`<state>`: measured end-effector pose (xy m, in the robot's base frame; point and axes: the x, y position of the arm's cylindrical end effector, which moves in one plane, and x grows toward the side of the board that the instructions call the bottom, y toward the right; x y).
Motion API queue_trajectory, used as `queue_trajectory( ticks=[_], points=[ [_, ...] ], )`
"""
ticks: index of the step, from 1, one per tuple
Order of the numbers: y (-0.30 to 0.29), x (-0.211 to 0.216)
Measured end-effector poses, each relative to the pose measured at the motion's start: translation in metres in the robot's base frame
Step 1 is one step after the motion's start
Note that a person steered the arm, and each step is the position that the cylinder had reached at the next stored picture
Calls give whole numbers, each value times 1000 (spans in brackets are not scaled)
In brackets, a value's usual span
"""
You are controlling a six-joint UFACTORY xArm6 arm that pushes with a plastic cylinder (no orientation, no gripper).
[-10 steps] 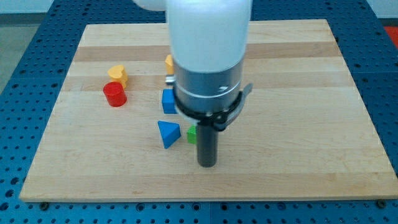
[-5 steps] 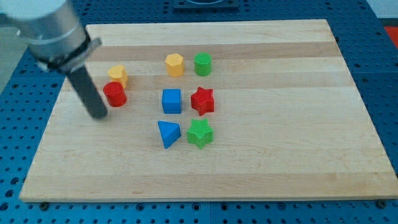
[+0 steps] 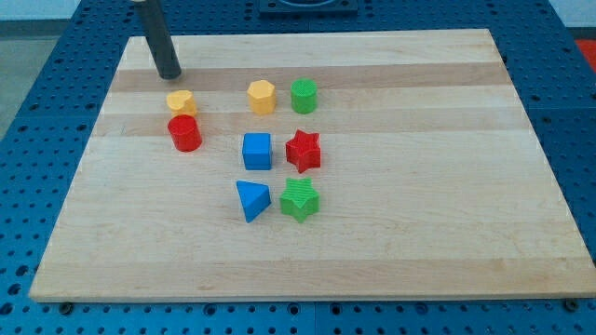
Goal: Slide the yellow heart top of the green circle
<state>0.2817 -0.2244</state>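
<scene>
The yellow heart sits well left of the green circle, touching the red cylinder below it. The tip, a bare rod with no pincer, stands just up-left of the heart. Judged best: push rightward along the open strip above the yellow hexagon, keeping off the board's top edge.

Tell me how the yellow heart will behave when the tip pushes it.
The yellow heart looks squat and flat-based, so it should slide, not tip or roll. Its lobed outline may make it turn under an off-centre push. It sits touching or nearly touching the red cylinder, which might get nudged. My tip is just above it.
</scene>
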Motion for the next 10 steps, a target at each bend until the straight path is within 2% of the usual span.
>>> queue_trajectory(
  ticks=[1,2,3,6,8,9,10],
  points=[
    [-44,47],
    [-49,104],
    [-10,110],
    [35,104],
    [35,21],
    [33,22],
    [33,46]
  ],
)
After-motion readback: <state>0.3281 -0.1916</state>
